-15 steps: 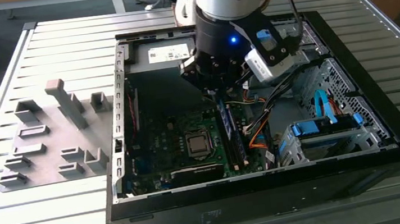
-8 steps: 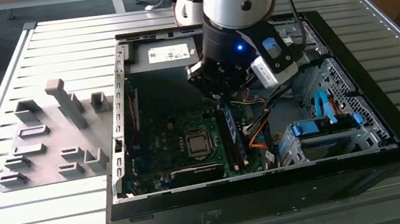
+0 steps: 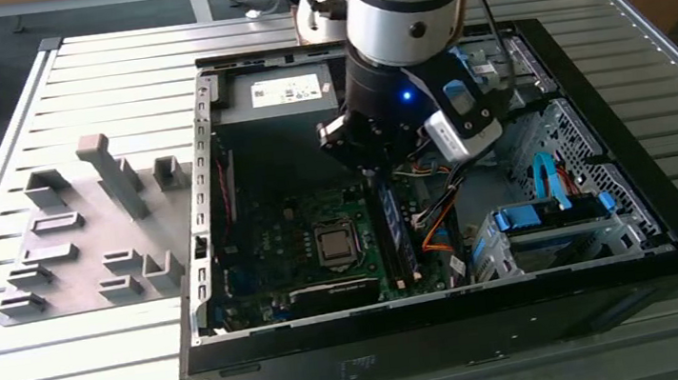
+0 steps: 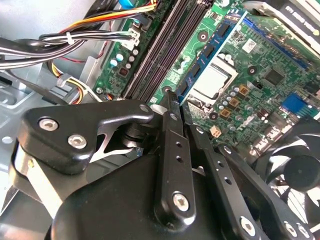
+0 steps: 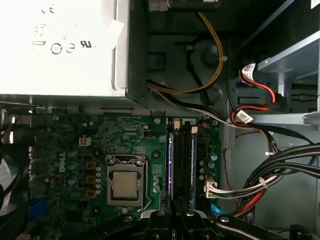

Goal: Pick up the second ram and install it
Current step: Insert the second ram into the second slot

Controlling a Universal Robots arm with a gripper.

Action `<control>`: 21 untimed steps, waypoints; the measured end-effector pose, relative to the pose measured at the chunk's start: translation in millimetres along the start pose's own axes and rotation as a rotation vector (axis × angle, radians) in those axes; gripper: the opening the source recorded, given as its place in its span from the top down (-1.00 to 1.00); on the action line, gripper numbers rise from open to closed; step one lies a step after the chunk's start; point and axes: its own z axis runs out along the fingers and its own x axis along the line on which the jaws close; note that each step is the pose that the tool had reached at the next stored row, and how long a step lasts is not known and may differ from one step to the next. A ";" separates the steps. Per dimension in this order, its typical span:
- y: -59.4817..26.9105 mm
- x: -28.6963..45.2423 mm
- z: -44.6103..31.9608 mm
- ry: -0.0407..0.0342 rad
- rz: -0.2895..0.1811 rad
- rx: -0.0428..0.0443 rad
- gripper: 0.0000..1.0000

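The second ram (image 4: 212, 52), a blue-green stick with black chips, is held on edge in my gripper, above the memory slots. In the first wrist view the second ram (image 5: 171, 165) runs straight away from the fingers; from outside the second ram (image 3: 398, 236) lies just below the arm. My gripper (image 4: 170, 97) hovers low over one end of the memory slots, its two black fingers (image 4: 172, 150) drawn together at the tips with the second ram held between them. The gripper (image 3: 376, 174) sits inside the open computer case, and its tips (image 5: 175, 216) line up with the slots.
Cable bundles (image 5: 280, 175) crowd one side of the slots. A silver power supply (image 3: 283, 91) fills the case's far end and a drive cage (image 3: 547, 214) stands at the exterior view's right. A fan (image 4: 300, 165) lies past the socket. A grey fixture block (image 3: 87, 228) rests on the table.
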 end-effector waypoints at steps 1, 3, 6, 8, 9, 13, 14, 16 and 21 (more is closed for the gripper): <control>0.0 -0.1 1.8 0.0000 0.002 0.0000 0.73; 0.0 -0.1 5.5 0.0000 0.006 -0.0001 0.73; 0.0 -0.2 11.0 0.0000 0.009 -0.0003 0.73; 0.0 -0.3 14.5 0.0001 0.010 -0.0002 0.73; 0.0 -0.3 16.4 0.0000 0.010 -0.0002 0.73; 0.0 -0.4 18.2 0.0001 0.010 0.0000 0.73; 0.0 -0.4 18.2 0.0001 0.010 0.0000 0.73; 0.1 -0.4 18.3 0.0001 0.010 -0.0002 0.73; 0.1 -2.6 19.8 -0.0001 0.010 -0.0004 0.73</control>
